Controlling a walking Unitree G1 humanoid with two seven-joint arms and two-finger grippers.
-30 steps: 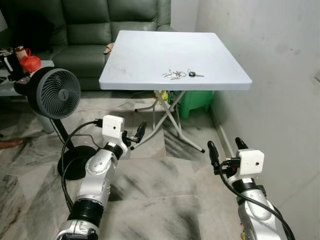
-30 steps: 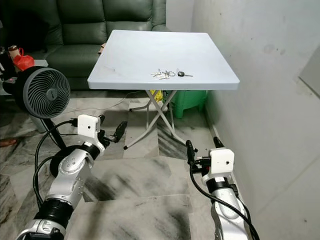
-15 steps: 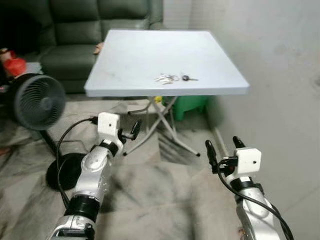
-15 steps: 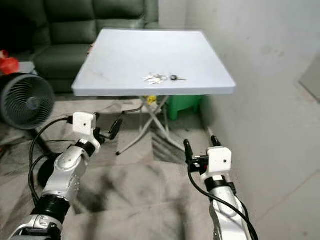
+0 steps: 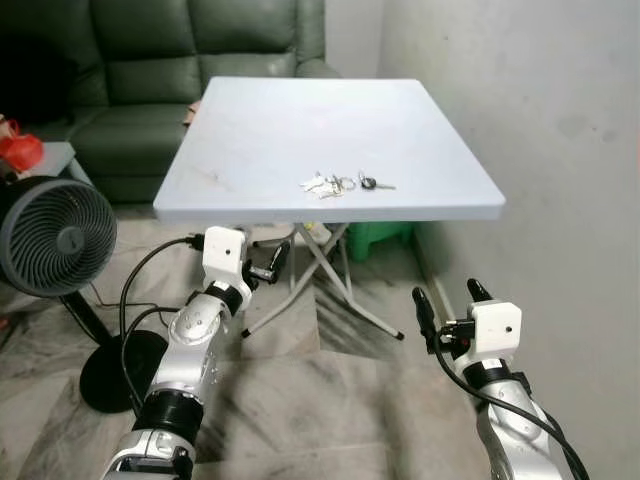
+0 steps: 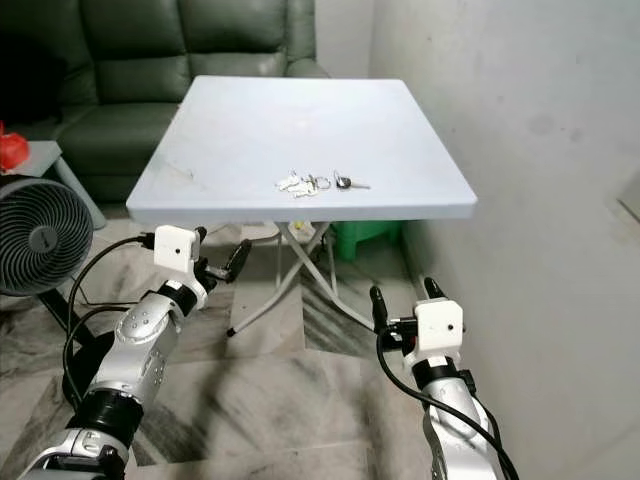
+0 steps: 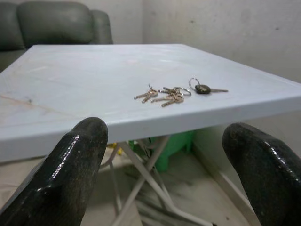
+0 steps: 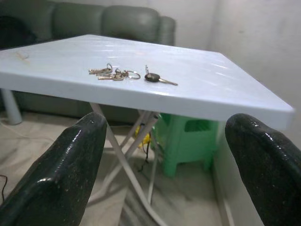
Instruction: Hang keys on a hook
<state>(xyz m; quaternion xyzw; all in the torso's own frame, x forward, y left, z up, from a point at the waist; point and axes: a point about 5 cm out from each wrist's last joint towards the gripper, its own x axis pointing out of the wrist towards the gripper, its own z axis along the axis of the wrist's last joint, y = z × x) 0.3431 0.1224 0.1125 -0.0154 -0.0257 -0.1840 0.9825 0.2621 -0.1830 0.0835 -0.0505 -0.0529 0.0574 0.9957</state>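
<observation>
Two silver, jointed arms with black elbow bands carry white box-shaped camera housings at the wrists. Looping black cables run along both. The left pincer (image 5: pixel 280 258) and right pincer (image 5: pixel 449 297) have glossy black, rounded fingers.

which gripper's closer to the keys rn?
Left. The left gripper sits out in front of the table's near edge, slightly left of the keys. The right gripper is lower and farther back, off to their right. Both are open.
</observation>
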